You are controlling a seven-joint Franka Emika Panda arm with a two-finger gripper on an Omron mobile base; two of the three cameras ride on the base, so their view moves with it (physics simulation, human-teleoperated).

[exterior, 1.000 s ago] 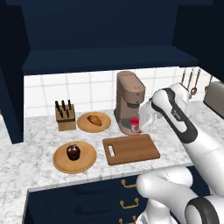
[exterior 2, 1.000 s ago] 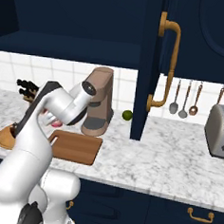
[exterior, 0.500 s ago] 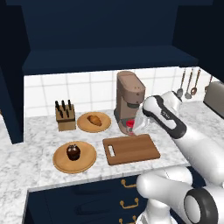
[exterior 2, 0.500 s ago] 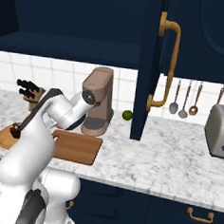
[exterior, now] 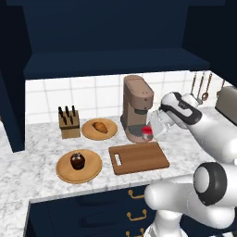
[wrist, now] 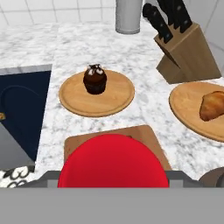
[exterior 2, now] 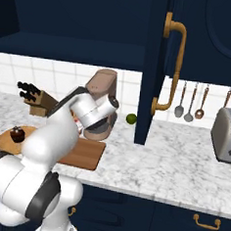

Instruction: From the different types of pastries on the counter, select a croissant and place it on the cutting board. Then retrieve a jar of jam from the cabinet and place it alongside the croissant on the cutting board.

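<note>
The gripper (exterior: pixel 149 133) pinches the jar of jam (exterior: pixel 147 133) between its fingers, red lid filling the hand view. Below the fingers lies the cutting board (exterior: pixel 139 157); beyond it, the croissant (exterior: pixel 99 126) sits on a round plate (exterior: pixel 88 132).

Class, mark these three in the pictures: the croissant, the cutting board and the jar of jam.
croissant (exterior: pixel 99 126), left base view, middle of the pastry.
cutting board (exterior: pixel 139 158), left base view, bare centre of the board.
jar of jam (wrist: pixel 113 161), hand view, red lid.

matt wooden cutting board (exterior: pixel 139 157), marble counter (exterior: pixel 28 162)
</note>
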